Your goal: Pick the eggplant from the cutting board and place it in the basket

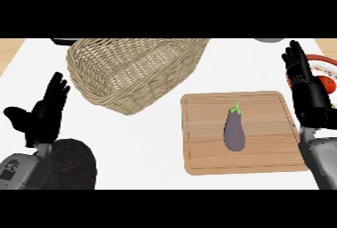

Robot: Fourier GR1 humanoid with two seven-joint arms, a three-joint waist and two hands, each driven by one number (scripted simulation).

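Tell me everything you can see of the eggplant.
The eggplant is a dark purple, smooth-skinned vegetable, long and slim, wider toward its lower end, with a small green stem cap at the top. It lies flat and whole on the wooden cutting board, near the board's middle, its stem pointing away from the robot. Only the board touches it. The right hand stands open to its right, clear of it, and the wicker basket sits apart, up and to the left.

I have one view only, from the head, looking steeply down at the white counter (158,147). Its far edge runs along the top; my forearms enter from the near edge, close below the camera.
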